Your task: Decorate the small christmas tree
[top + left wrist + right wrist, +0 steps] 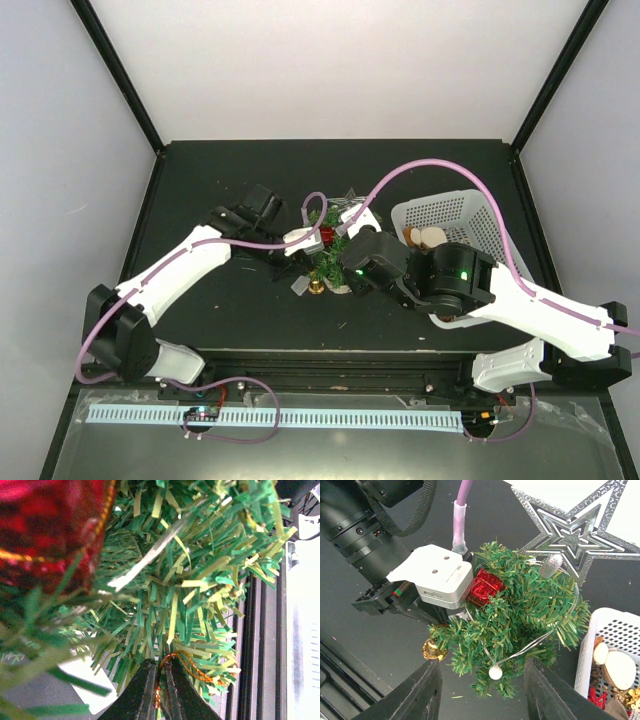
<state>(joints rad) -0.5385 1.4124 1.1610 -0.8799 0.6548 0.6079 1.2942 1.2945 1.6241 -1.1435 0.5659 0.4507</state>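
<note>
Two dark fingers of my left gripper [159,692] fill the bottom of the left wrist view, clenched on a thin orange-gold cord [192,667] that loops into the needles. One small christmas tree [517,617] stands on the black bench [220,310] near its middle, between my two arms; its base is hidden under the branches in every view.

Counted on the tree: one red foil gift-box ornament [485,586] beside the left wrist housing, one gold bell [433,649] low at the tree's edge, one silvery capsule-shaped piece [551,565] near the top, one thin silver wire with a single white bead [495,673] hanging at the bottom.

One silver star [580,530] sits at the top of the tree.

Right gripper [482,690]: its two black fingers stand apart, one on each side of the tree's lower branches, touching nothing that I can see, holding nothing.

One white perforated basket [478,222] sits on the right side of the bench near the tree. Inside I see pale rounded pieces [615,665] and red and gold bits; too cluttered for a count
</note>
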